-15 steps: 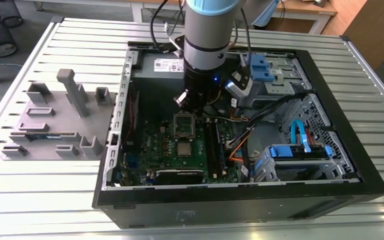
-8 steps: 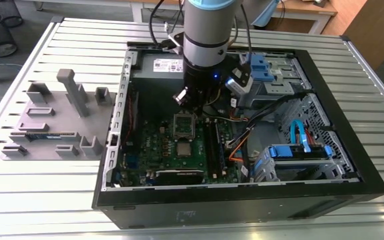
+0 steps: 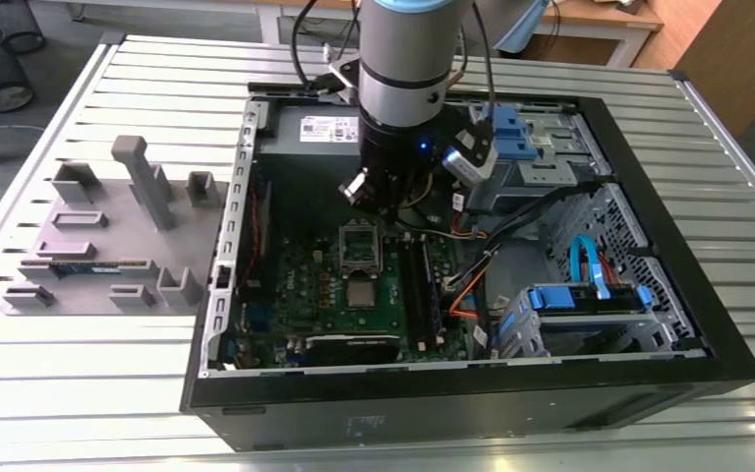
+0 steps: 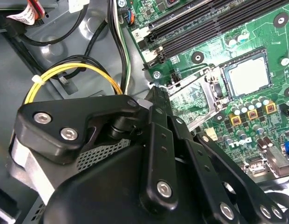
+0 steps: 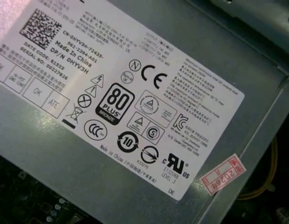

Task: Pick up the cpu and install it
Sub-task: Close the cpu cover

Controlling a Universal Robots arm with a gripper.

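In the exterior view, the arm hangs over the open computer case (image 3: 692, 334), with the gripper (image 3: 380, 192) low above the motherboard (image 3: 306, 280). The cpu (image 3: 359, 293) lies flat in the socket beside its open metal frame (image 3: 355, 245), apart from the gripper. The step in hand looks like closing the frame over the cpu. Done well, it means swinging the frame shut over the chip without shifting it, clear of the orange cables (image 3: 463, 295) (a skewed push would likely tilt so thin a part).

In the second wrist view, the gripper's black linkage (image 4: 182, 177) looms beside the open frame, while the cpu (image 4: 248, 74) sits untouched in the socket beyond it, beside the memory slots (image 4: 205, 21). The gripper is shut. Nothing appears to be held.

In the first wrist view, the power supply (image 5: 65, 172) and its white label (image 5: 135, 116) face the camera.
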